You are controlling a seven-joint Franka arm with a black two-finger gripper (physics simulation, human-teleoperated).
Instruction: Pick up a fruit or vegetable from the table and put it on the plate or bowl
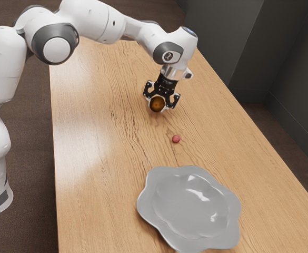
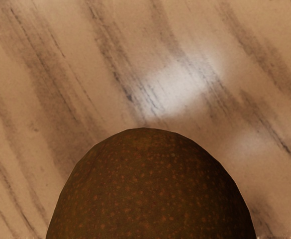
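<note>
Brown fruit [image 1: 157,104] is pinched between my claw's [image 1: 158,108] 2 fingers, over the middle of the table [image 1: 90,158], toward its far edge. I judge it firm, light and rounded, with speckled skin that may slip, so a hold across its widest girth suits best. I count 1 brown fruit, 1 small red fruit [image 1: 176,138] and 1 grey plate [image 1: 188,208] by the near edge.

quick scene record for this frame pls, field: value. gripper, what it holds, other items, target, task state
gripper: shut on the brown fruit, a finger on each side
brown fruit: rounded, speckled skin, above the table
small red item: on the table between gripper and plate, touching neither; type too small to tell
plate: grey, scalloped rim, near the table's front edge
task state: brown fruit not yet on the plate
</note>
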